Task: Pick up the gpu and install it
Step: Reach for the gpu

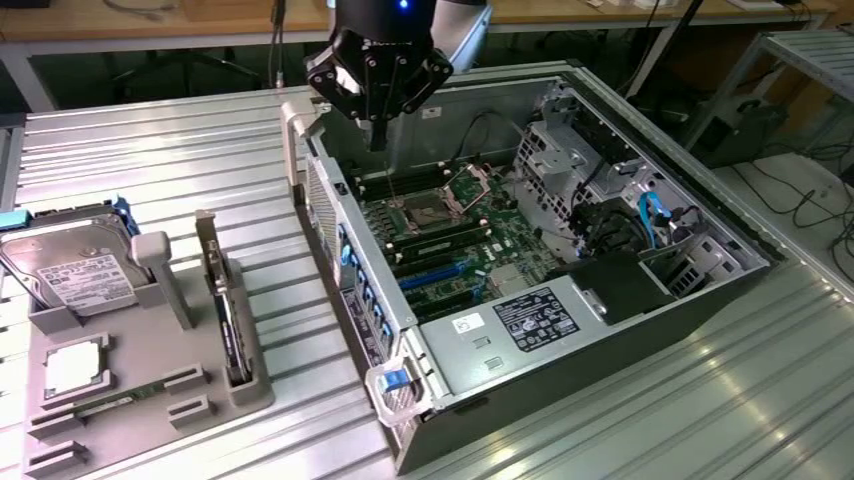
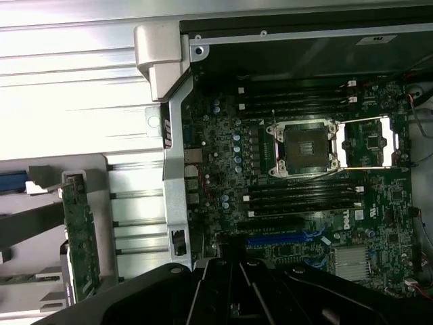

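Gpu (image 1: 224, 305) standing on its long edge in a slot of the grey holder (image 1: 150, 300), at the exterior view's left, on the ribbed metal surface (image 1: 160, 150). We read its long axis as running from the far side of the exterior view toward the near side, roughly parallel to the nearest wall of the open computer case (image 1: 334, 215), and apart from that wall. Pale bracket end sits at the far end and rises upright; the card's thin top edge faces up. In the wrist view we see the green board face of the card. Hard drive (image 1: 74, 265) leans in the same holder, further to the exterior view's left. End effector (image 1: 378, 138) hangs over the far part of the case, above the motherboard (image 1: 454, 240), fingers clenched together and grasping nothing, well apart from the card
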`<state>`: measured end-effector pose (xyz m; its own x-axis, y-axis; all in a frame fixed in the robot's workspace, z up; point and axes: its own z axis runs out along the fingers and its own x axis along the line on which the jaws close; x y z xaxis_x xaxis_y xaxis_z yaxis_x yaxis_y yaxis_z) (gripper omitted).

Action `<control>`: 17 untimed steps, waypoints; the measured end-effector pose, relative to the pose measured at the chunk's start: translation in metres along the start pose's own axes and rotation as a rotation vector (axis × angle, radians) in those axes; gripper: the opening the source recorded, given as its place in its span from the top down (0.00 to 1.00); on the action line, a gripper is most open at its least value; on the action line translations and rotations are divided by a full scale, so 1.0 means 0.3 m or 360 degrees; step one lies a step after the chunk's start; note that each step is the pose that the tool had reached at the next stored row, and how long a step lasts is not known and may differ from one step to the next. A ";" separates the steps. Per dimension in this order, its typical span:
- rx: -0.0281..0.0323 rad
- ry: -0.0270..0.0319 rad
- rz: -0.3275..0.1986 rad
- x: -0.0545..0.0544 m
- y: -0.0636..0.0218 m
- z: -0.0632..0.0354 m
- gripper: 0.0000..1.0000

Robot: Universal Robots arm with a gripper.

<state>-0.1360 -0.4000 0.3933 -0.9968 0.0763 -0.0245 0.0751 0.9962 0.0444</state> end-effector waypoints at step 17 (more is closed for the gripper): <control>0.00000 0.00001 0.0000 0.020 -0.003 -0.001 0.89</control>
<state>-0.1422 -0.4004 0.3933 -0.9968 0.0762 -0.0244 0.0751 0.9962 0.0444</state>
